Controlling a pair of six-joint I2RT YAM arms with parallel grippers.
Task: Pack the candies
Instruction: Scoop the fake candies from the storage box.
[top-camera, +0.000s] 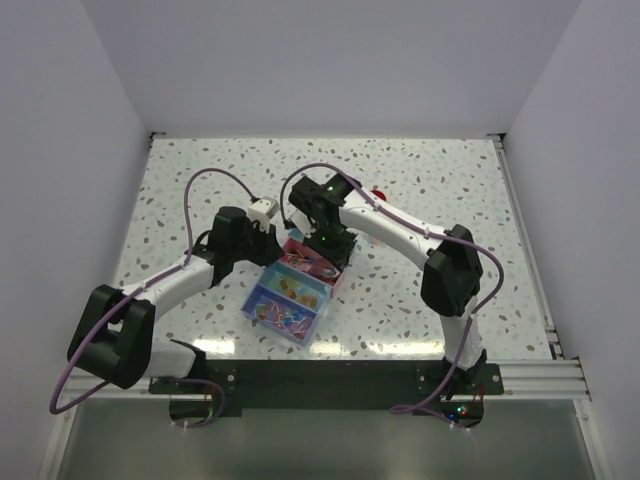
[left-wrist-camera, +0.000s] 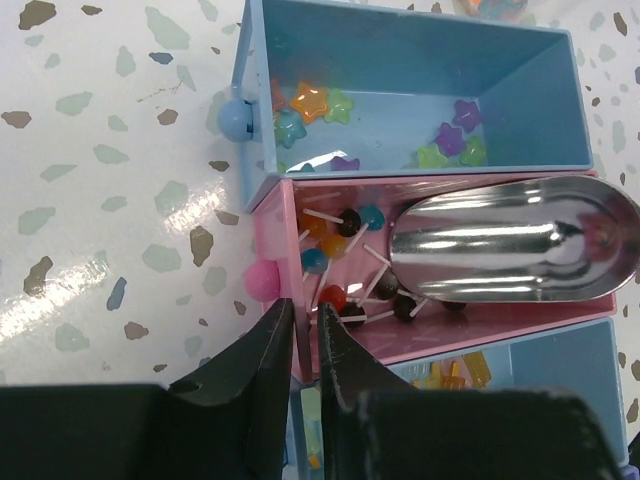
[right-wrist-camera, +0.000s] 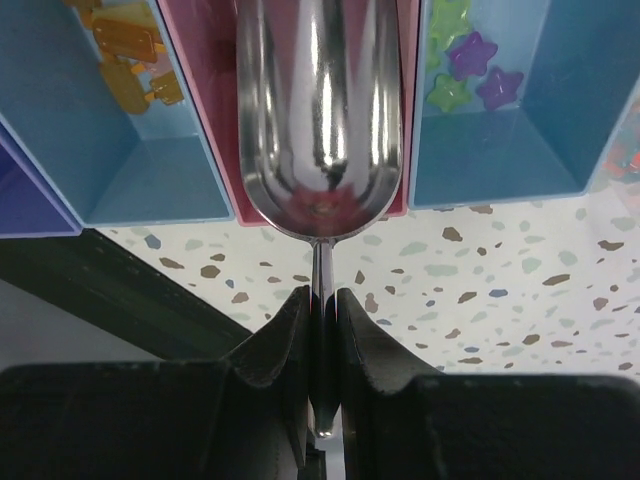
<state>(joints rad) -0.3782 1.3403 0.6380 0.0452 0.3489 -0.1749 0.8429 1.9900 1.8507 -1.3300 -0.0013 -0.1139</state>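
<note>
Four open rectangular plastic boxes stand side by side, walls touching, on the speckled table. Most candies in view lie inside these boxes. In the left wrist view, the upper blue box holds translucent stars in orange, green, blue and purple, lying on its floor in two loose groups, one toward each end. The pink box, next to it, holds round-headed lollipops on thin white sticks, in dark, red, orange and blue, heaped at its knob end. The lower blue box holds yellow and orange blocks. A round pink knob and a round blue knob project from the end walls of the pink and upper blue boxes. A polished metal scoop, smooth and round-nosed, reaches into the pink box from the far end, mouth toward the lollipops; its bowl shows bare metal only. The right gripper is clenched on the scoop's thin rod handle. The left gripper straddles the pink box's end wall beside the pink knob, one finger outside and one inside, jaws pinched onto that wall.
</note>
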